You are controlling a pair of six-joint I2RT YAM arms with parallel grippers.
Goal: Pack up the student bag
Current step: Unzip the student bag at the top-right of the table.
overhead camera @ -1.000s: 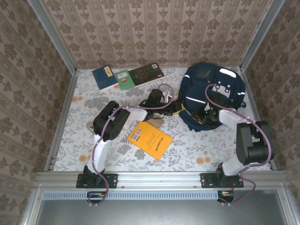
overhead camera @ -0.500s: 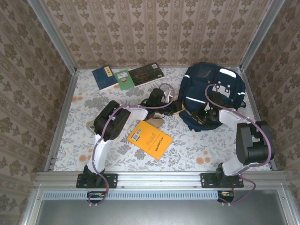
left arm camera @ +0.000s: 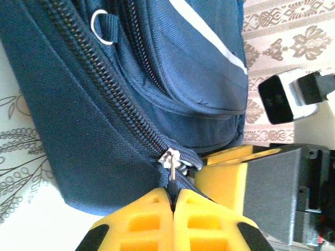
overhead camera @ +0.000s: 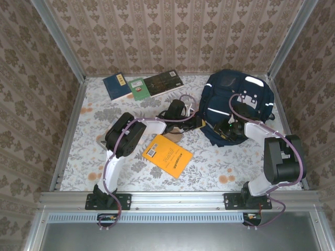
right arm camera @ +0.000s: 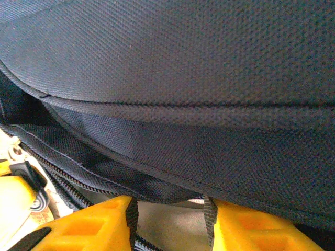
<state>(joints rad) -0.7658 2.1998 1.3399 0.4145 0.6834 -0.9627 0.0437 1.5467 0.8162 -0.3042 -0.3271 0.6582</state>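
Flowered cloth (overhead camera: 94,136) covers the table, and patterned wallpaper (overhead camera: 172,36) closes it in on three sides. The student bag (overhead camera: 238,97) lies at the far right, just ahead of both tools, navy with white stripes and pale patches on top.

The left gripper (overhead camera: 194,124) meets the bag's near left edge. The right gripper (overhead camera: 226,128) is at its near edge, close beside the left one.

From above, neither grip can be read. The left wrist view settles one: the left gripper (left arm camera: 171,192) has its yellow fingers pressed together on the metal zipper pull (left arm camera: 171,175), with the zip teeth (left arm camera: 104,89) running away up and to the left. Beyond them are a small metal ring (left arm camera: 102,29) and a white stripe (left arm camera: 209,36) on coarse blue weave.

The right wrist view gives dark fabric (right arm camera: 183,78) close up, with a stitched hem sagging toward the right gripper (right arm camera: 170,222). Its fingers stand apart, pale surface showing between them. Whether they bear on the hem I cannot tell.

On the near side of the left gripper lies an orange book (overhead camera: 167,155). Three more books (overhead camera: 138,88) sit well off to its left, by the far wall.
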